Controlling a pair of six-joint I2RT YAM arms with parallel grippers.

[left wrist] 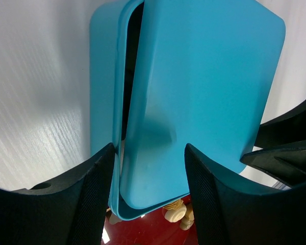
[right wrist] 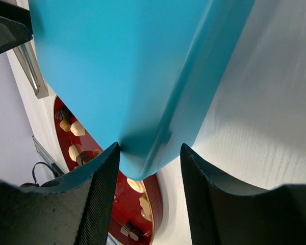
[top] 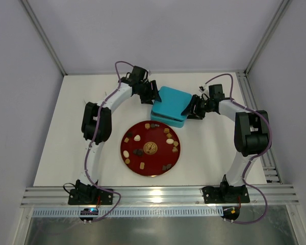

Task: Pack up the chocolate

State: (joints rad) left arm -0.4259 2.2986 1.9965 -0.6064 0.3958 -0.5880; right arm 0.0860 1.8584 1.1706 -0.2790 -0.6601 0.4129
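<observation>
On the white table (top: 56, 127) my left gripper (top: 154, 97) and right gripper (top: 190, 109) flank the teal box (top: 171, 102), grip unclear; the chocolate (top: 136, 138) lies nearer.

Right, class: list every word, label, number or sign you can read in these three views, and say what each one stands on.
There is no readable text in any view.
The gold emblem at the centre of the red plate bears a pattern that is too small to read.
The turquoise box is plain, and no lettering shows on it.
</observation>
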